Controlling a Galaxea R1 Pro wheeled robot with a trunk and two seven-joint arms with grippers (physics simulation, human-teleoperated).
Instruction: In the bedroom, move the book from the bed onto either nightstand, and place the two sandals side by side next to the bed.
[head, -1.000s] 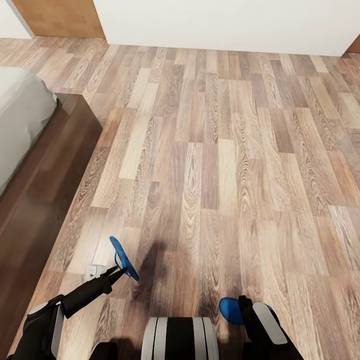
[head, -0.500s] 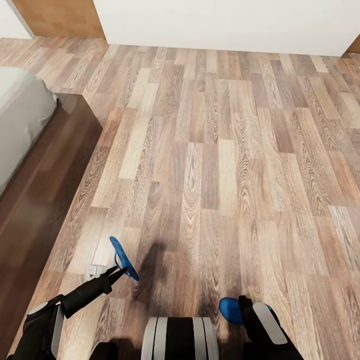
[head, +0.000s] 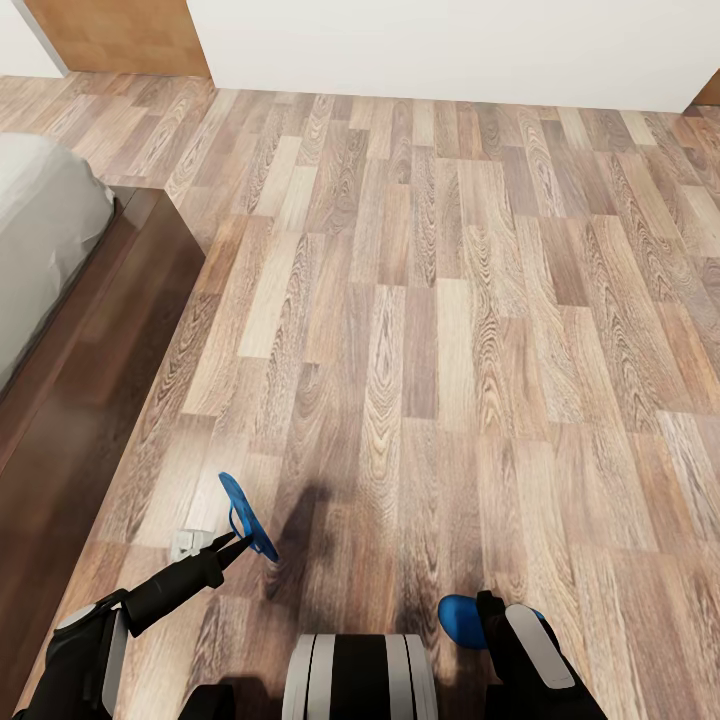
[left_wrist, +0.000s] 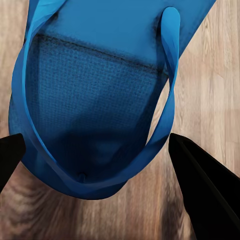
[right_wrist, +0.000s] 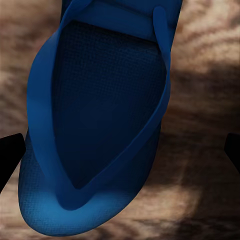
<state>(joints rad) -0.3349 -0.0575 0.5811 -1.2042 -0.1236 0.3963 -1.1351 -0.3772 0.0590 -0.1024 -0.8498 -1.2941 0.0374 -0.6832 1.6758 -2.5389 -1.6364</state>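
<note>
The left gripper (head: 236, 541) is clamped on one blue sandal (head: 246, 517), which stands tilted on edge above the plank floor (head: 450, 330) just beside the dark wooden frame of the bed (head: 95, 330); the left wrist view shows the sandal (left_wrist: 95, 95) lying between the two dark fingers (left_wrist: 200, 185). The second sandal (head: 462, 618) shows at the right arm, near the robot's base, and the right wrist view has it (right_wrist: 100, 125) between finger edges set wide at both margins. Whether the right gripper grips it cannot be told.
</note>
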